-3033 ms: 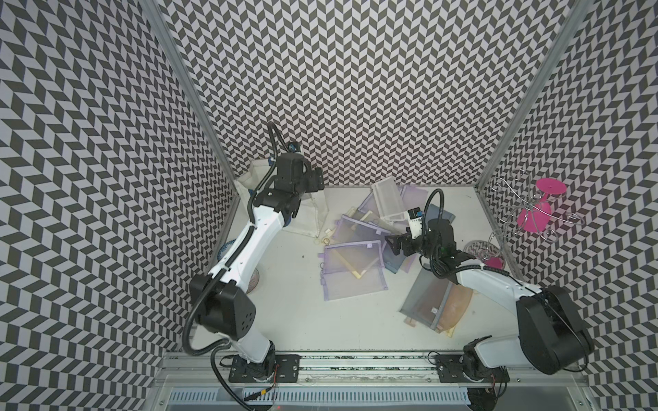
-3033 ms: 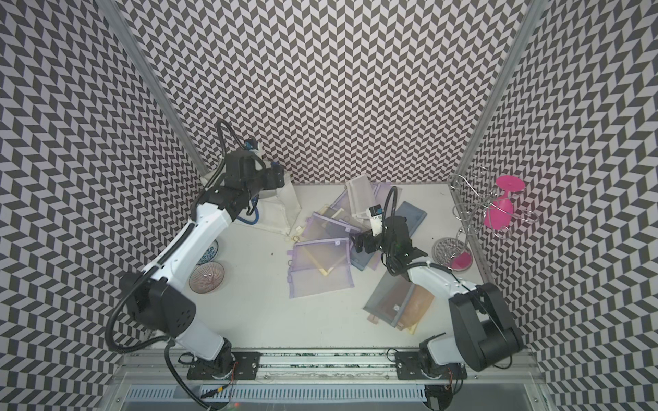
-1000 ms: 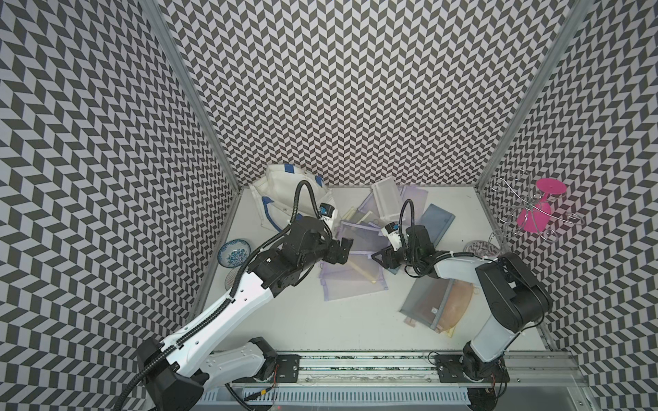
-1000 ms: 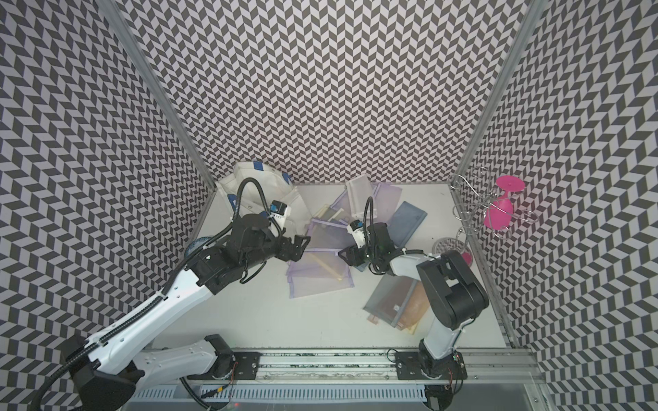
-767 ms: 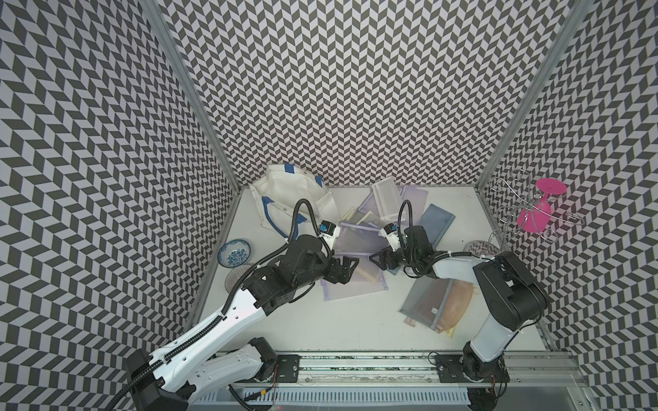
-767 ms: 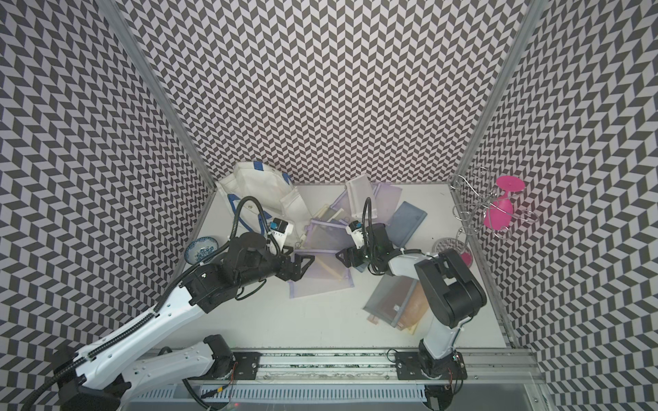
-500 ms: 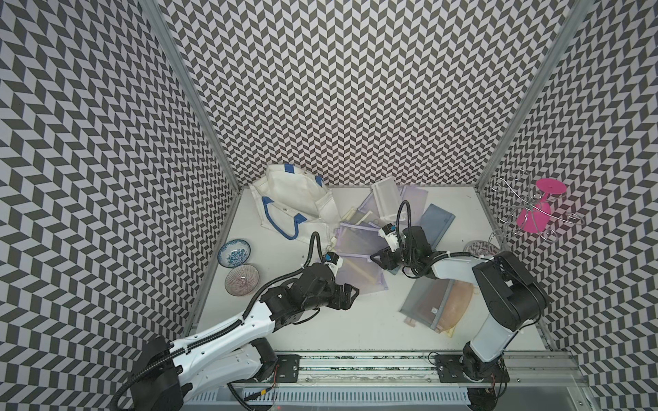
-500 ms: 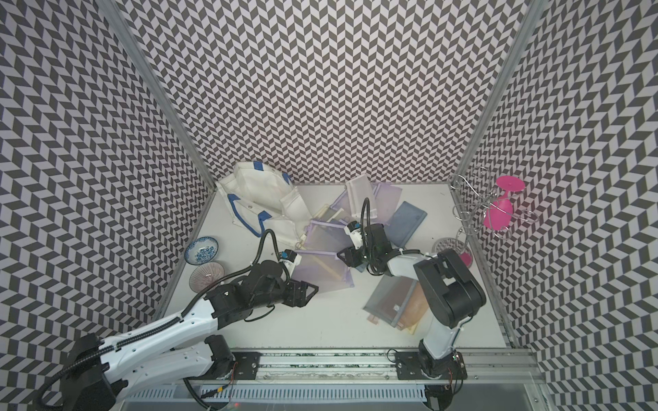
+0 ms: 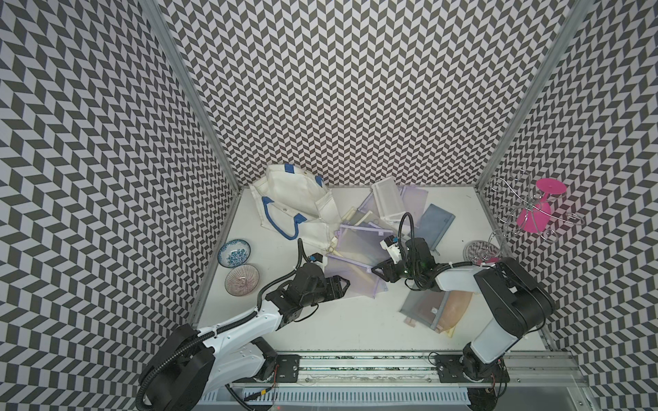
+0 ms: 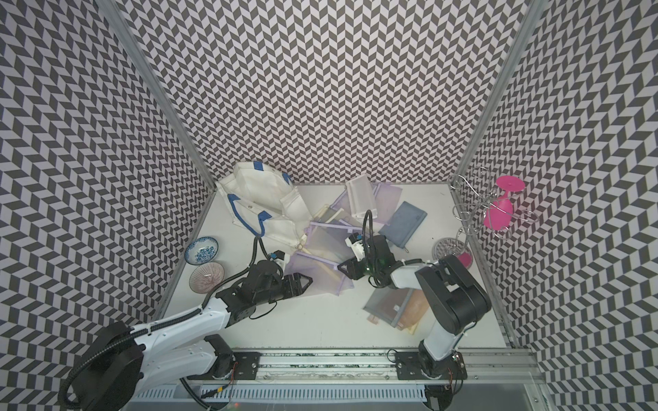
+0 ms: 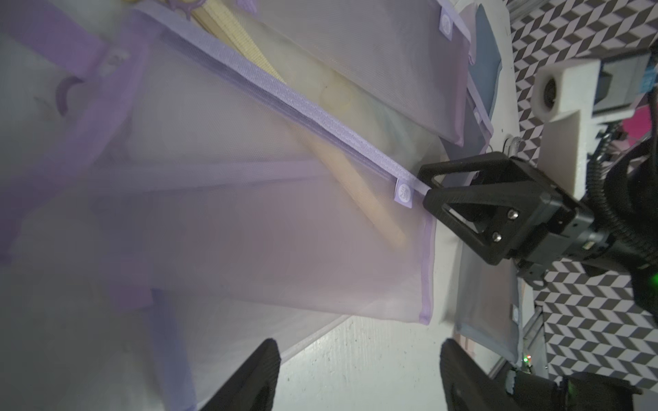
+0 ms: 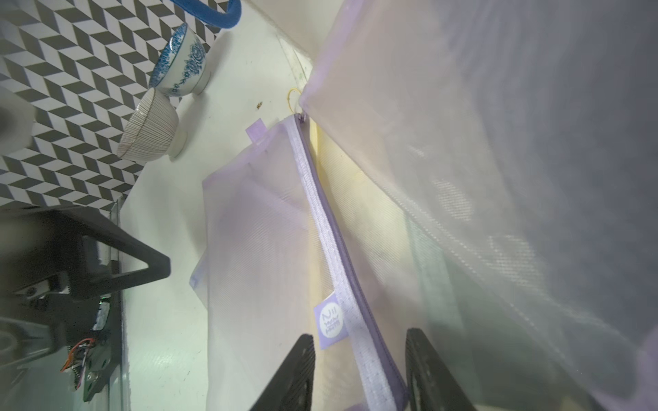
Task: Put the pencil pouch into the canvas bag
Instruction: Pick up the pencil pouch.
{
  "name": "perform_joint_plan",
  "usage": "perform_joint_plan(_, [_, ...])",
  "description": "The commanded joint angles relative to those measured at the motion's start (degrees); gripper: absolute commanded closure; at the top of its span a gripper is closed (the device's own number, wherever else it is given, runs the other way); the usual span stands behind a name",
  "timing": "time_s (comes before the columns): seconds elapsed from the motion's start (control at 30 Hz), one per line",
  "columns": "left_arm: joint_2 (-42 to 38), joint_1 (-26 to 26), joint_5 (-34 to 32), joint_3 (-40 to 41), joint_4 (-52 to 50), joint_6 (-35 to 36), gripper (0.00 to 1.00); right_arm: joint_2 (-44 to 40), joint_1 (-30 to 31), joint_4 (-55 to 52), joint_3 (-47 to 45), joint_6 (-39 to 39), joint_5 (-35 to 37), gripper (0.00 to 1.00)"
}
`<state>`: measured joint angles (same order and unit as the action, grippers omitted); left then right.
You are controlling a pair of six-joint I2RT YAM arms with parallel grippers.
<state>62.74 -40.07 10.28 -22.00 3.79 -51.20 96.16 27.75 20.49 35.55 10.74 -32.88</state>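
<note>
Right claw [image 12: 359, 336] part-open astride zipper edge of purple pencil pouch [image 12: 256, 231], left claw [image 11: 358, 343] wide open, just beside that pouch

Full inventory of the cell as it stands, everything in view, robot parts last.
bag: 1, white with blue handles, back left, slumped
purple pouches: several, mesh, overlapping at centre; exact count unclear
blue pouch: 1, grey-blue, right of the pile
clear pouch: 1, whitish, back centre
grey pouch: 1, front right, on the orange one
orange pouch: 1, front right
blue bowl: 1, left edge
pink bowl: 1, beside it
rack: 1, wire, right wall
pink glass: 1, inverted on rack
left hand: black, open, pile's near edge
right hand: black, around a purple pouch's zipper end
</note>
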Motion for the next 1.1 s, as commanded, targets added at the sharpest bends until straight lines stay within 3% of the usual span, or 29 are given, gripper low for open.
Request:
perform_joint_plan(0.0, [-0.19,0.58,0.23,2.75,5.50,-4.02,0.24,-1.59,1.85,7.07,-2.49,3.15,-2.36,0.57])
perform_joint_plan(0.27, [4.18,1.19,1.77,6.88,13.90,-5.37,0.25,-0.91,5.02,9.36,-3.17,5.15,-0.85,0.60])
perform_joint_plan(0.73, [14.62,1.91,-0.07,7.75,28.99,-6.84,0.36,3.24,9.15,9.89,-1.10,5.93,-1.11,0.63])
perform_joint_plan(0.87, [15.74,2.26,-1.43,8.42,31.67,-6.90,0.50,5.41,10.02,12.19,-0.84,7.46,-2.60,0.63])
perform_joint_plan(1.07, [13.06,2.48,-2.35,8.51,28.22,-4.93,0.89,5.70,11.15,13.30,-0.89,8.22,-3.28,0.64])
